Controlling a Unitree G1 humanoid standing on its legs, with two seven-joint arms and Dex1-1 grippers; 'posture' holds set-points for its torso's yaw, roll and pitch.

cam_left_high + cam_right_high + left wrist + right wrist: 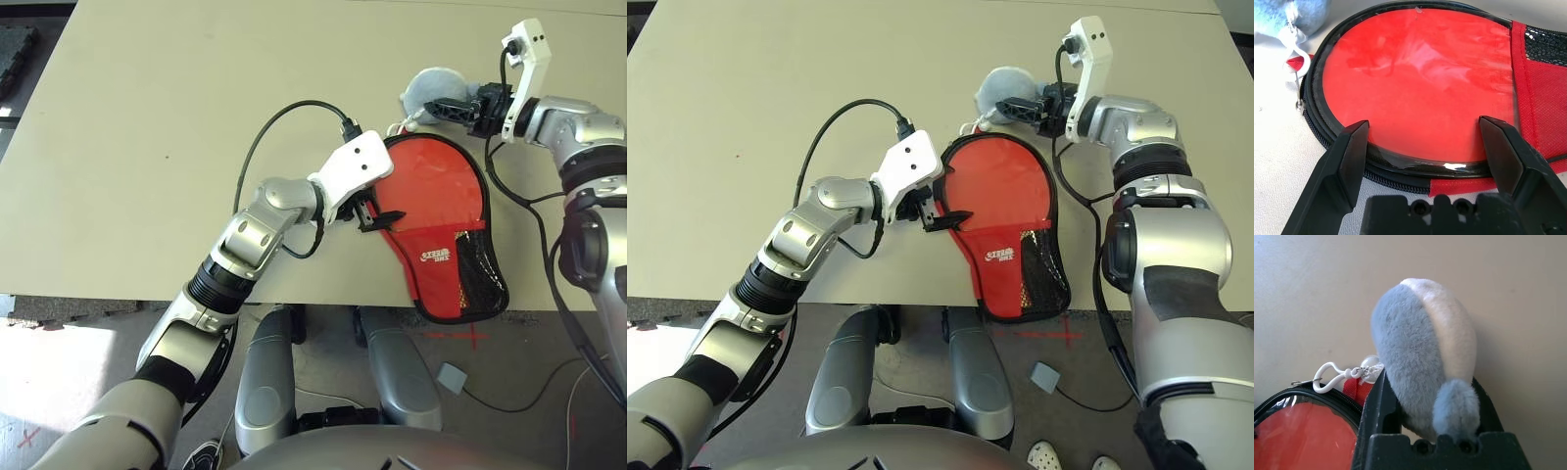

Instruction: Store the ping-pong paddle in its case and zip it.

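1. Right gripper (1425, 431) clenched on the plush charm (1422, 357); charm soft and squashy, corded by a white clip (1332, 374) to the zipper pull.
2. Left gripper (1425, 147) released, fingers (1347, 166) spread over the case (446, 211) rim, near side.
3. Case flat at the table (147, 147) edge, handle end overhanging; red face up, mesh pocket toward handle.
4. Paddle seems already inside, behind the clear window; can't confirm.
5. Case light, floppy, likely to slide; pin the rim, pull by charm or tab.
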